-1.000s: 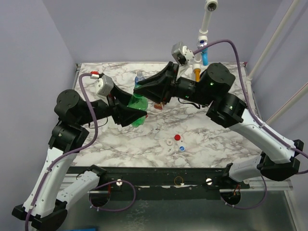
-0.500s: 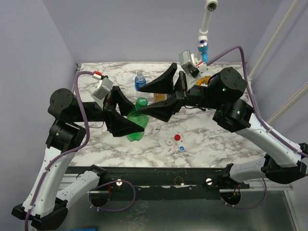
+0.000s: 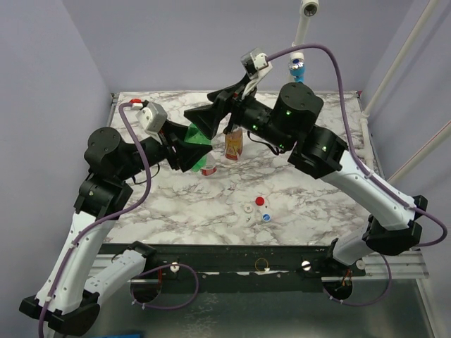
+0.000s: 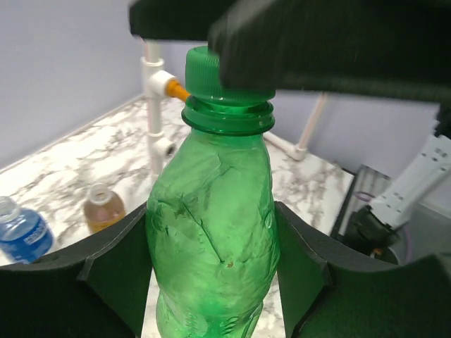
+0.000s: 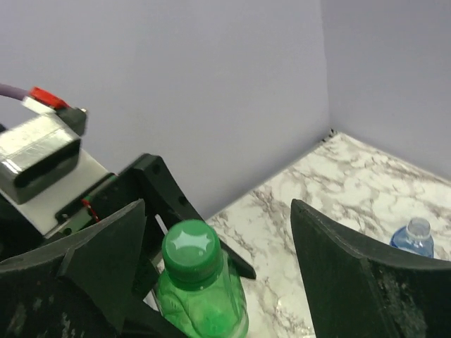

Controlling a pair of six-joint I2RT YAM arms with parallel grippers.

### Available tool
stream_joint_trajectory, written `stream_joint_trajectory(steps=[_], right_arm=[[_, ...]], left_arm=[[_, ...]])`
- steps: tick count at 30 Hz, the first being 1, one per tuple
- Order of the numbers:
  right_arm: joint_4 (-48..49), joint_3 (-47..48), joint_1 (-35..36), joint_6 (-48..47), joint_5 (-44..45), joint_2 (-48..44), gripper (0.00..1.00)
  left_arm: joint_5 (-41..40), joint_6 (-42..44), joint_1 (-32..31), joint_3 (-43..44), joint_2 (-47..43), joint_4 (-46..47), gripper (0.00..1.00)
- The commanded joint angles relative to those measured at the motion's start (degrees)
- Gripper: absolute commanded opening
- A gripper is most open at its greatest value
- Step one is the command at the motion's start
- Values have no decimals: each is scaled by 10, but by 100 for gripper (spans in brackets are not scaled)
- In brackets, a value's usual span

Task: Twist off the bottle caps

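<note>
My left gripper is shut on the body of the green bottle, holding it up off the table. Its green cap is on the neck. My right gripper stands open around that cap, which sits nearer one finger; both fingers look clear of it. Seen from above, the right gripper hangs over the bottle's top. Loose on the marble lie a red cap, a white cap and a bluish-white cap.
An amber bottle stands behind the grippers, also in the left wrist view. A clear bottle with a blue label stands at the back. A red-and-white labelled bottle lies under the left gripper. A white pipe rises at the back.
The right gripper opened, pulled away to the right, then swung back over the green cap. The left arm moved the bottle toward the back.
</note>
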Motion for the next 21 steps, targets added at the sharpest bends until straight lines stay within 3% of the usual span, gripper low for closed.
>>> stream_joint_trajectory(steps=[1, 21], right_arm=[[-35, 15, 6, 13, 52, 15, 83], [-7, 9, 6, 7, -3, 25, 16]], left_arm=[[-102, 48, 3, -8, -5, 0, 0], [-50, 29, 3, -11, -4, -1, 0]])
